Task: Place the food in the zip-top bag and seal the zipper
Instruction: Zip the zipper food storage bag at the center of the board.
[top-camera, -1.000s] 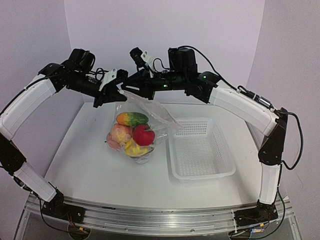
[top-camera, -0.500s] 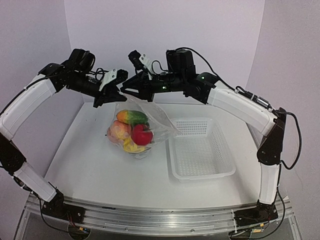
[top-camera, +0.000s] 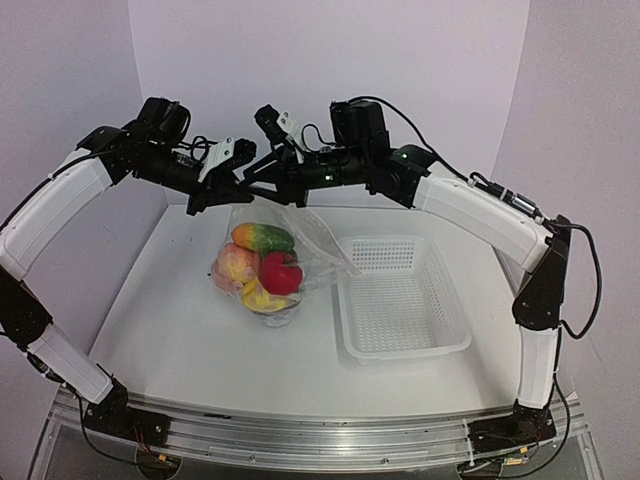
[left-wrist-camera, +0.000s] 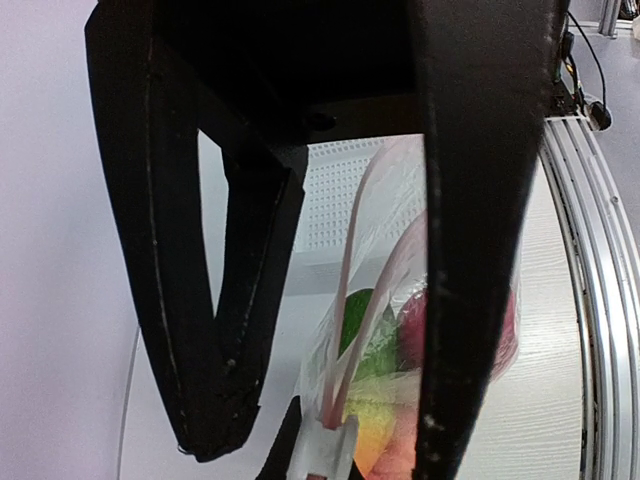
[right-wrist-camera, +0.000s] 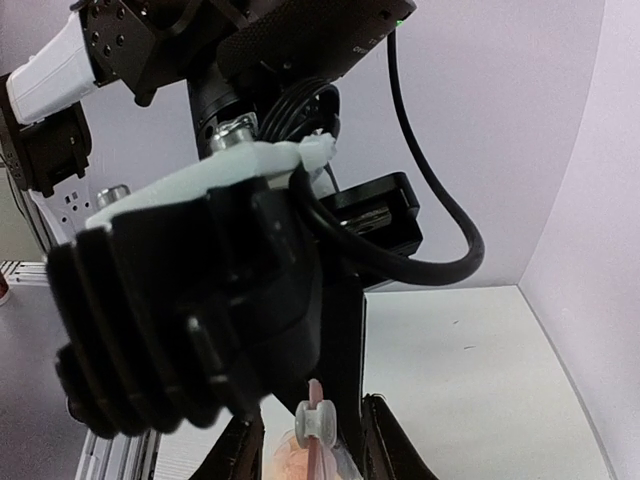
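Note:
The zip-top bag (top-camera: 305, 235) hangs from its mouth edge between my two grippers. The food (top-camera: 262, 270) is bunched in its bottom, just above the table: a green-orange mango, a peach, a red pomegranate and a yellow pepper. My left gripper (top-camera: 226, 190) is at the mouth's left end; its grip on the film is hidden. In the left wrist view the pink zipper (left-wrist-camera: 375, 290) runs between wide black fingers (left-wrist-camera: 465, 300), its two strips parted above the white slider (left-wrist-camera: 325, 452). My right gripper (right-wrist-camera: 312, 445) straddles the slider (right-wrist-camera: 318, 423), with a gap on each side.
A white mesh basket (top-camera: 455, 345) stands empty on the table right of the bag, and also shows in the left wrist view (left-wrist-camera: 340, 190). Purple walls close the back and sides. Both arms arch over the rear of the table.
My right gripper has slid a little left along the bag's mouth, toward the left gripper. The bag and food have shifted slightly left. The left arm has not moved.

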